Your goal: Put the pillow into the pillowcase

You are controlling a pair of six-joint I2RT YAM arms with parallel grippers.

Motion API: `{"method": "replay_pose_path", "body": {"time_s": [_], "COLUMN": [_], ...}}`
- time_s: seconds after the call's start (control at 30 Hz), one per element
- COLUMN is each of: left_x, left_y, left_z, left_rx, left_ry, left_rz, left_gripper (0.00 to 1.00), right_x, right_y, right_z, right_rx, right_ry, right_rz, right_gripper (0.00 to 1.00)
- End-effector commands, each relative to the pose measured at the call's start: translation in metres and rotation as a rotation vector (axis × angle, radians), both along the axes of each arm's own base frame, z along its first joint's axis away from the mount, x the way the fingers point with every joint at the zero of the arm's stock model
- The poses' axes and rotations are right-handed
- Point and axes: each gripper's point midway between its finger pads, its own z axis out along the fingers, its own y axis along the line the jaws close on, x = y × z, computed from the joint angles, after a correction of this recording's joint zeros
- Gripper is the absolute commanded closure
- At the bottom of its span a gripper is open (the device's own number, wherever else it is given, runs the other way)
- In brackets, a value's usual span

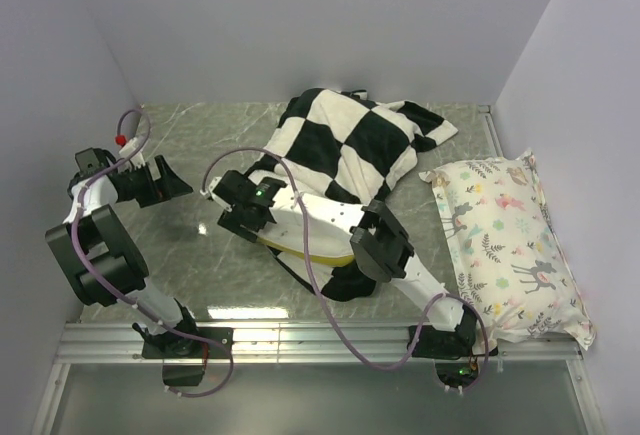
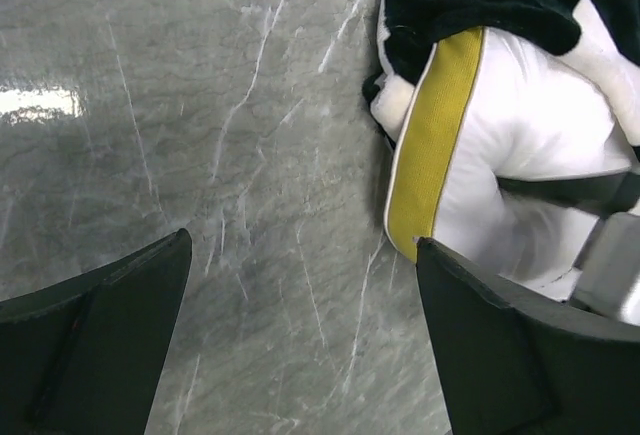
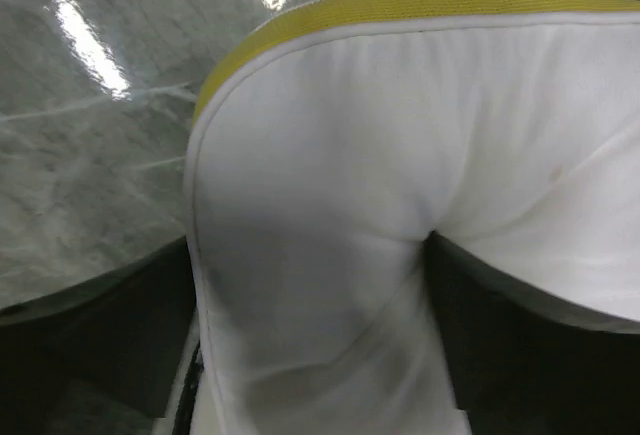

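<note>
Right tool (image 3: 300, 285) spread astride pillow (image 3: 400, 135); left tool (image 2: 302, 245) spread, just beside.

Left arm (image 1: 100, 245) is folded up tight on its own side, left gripper (image 1: 172, 177) aimed toward the middle, fingers (image 2: 110, 335) wide apart with nothing between them. Right arm (image 1: 330, 220) is stretched way out across to the left. Right gripper (image 1: 230, 210) straddles the pillow (image 3: 330, 205), fingers spread wide, can't tell if they're actually pinching it.
</note>
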Motion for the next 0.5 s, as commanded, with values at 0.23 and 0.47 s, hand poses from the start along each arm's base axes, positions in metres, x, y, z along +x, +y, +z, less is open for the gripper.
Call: {"method": "replay_pose_path", "body": {"time_s": [0.23, 0.47], "left_x": [0.008, 0.024], "left_y": [-0.029, -0.107], "left_z": [-0.011, -0.026], "left_rx": [0.125, 0.067], "left_ry": [-0.114, -0.197], "left_rz": [-0.174, -0.449], "left_gripper": [0.02, 0.03], "right_x": [0.013, 0.000], "right_y": [-0.036, -0.090], "right_z": [0.114, 0.194], "right_rx": [0.271, 0.499], "right_ry": [-0.027, -0.056], "right_rz": [-0.084, -0.088], "right_gripper": [1.00, 1.00]}}
